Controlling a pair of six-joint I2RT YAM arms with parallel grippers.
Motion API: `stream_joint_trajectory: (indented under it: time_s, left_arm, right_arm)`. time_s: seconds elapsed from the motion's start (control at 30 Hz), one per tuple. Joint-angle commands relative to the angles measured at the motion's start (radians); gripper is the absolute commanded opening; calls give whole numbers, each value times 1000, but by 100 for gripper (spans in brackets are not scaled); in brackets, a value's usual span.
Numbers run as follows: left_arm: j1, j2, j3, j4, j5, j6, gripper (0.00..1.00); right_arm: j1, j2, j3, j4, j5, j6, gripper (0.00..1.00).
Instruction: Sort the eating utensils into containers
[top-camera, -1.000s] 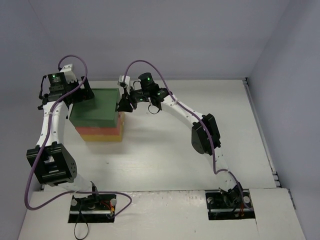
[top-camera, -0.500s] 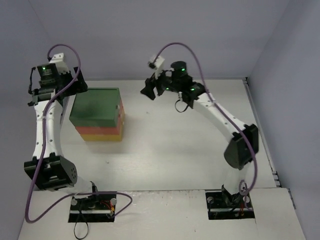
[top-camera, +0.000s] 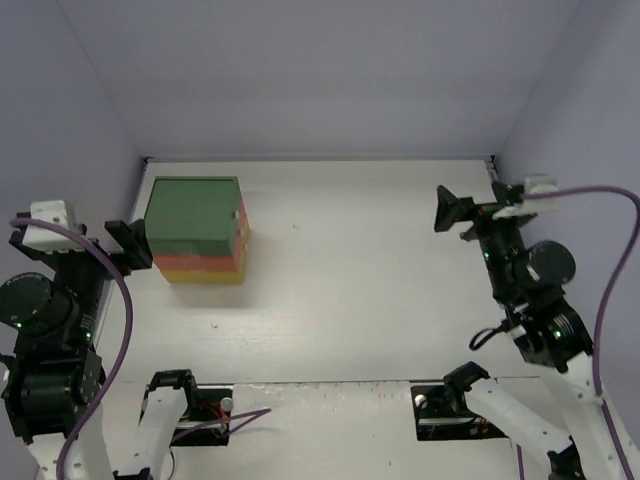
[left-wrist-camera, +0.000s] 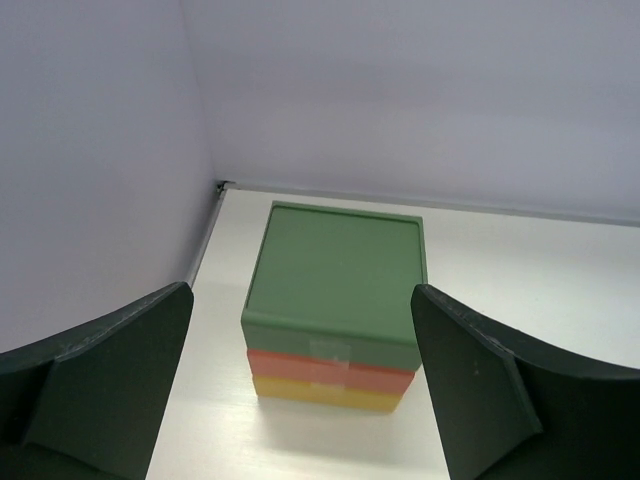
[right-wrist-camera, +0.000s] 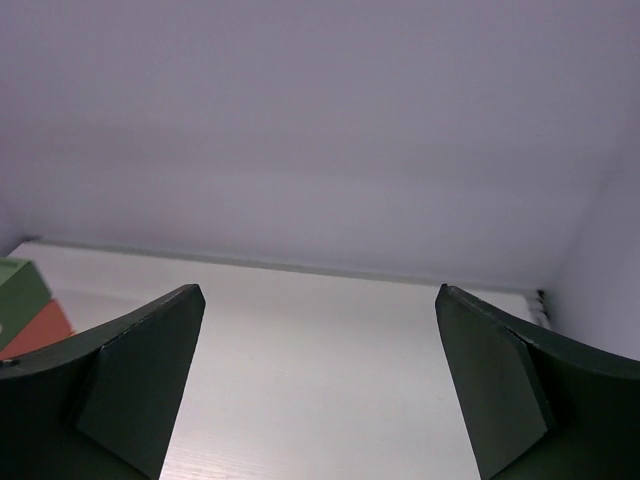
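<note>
While both arms hang back at the near corners in the top view, the white table lies open between lilac walls on its far, left and right sides, with a dark seam along the far edge. The containers stand at the far left, near the left wall: a green-topped stack over an orange-red and a yellow drawer, all pushed in, contents hidden. The left gripper sits just left of the stack, apart from it. The right gripper is by the right wall, well apart from the stack. Purple cables loop over both arms.

From the left wrist, two dark fingers stand wide apart with nothing between them, the stack framed beyond the gap. Pale tabs on the lower drawer fronts show no writing that can be read.

From the right wrist, the fingers are likewise spread and empty above bare table, and a corner of the stack shows at the left edge.
</note>
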Motion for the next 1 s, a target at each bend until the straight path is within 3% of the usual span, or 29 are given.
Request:
stream_joint_trajectory:
  time_s: [0.0, 0.23, 0.47, 0.6, 0.97]
  left_arm:
    - [-113, -36, -102, -67, -158, 29, 89]
    - [-201, -175, -196, -141, -267, 0, 89]
    - [-220, -190, -279, -172, -261, -24, 89]
    - [-220, -178, -280, -175, -256, -29, 89]
    - [-222, -166, -280, -181, -244, -37, 89]
  right_arm:
    - [2, -146, -80, -15, 299, 29, 100]
    - [1, -314, -155, -81, 348, 13, 100]
    - [0, -322, -167, -100, 330, 34, 100]
    - [2, -300, -166, -102, 382, 95, 100]
    - [2, -298, -176, -102, 332, 75, 100]
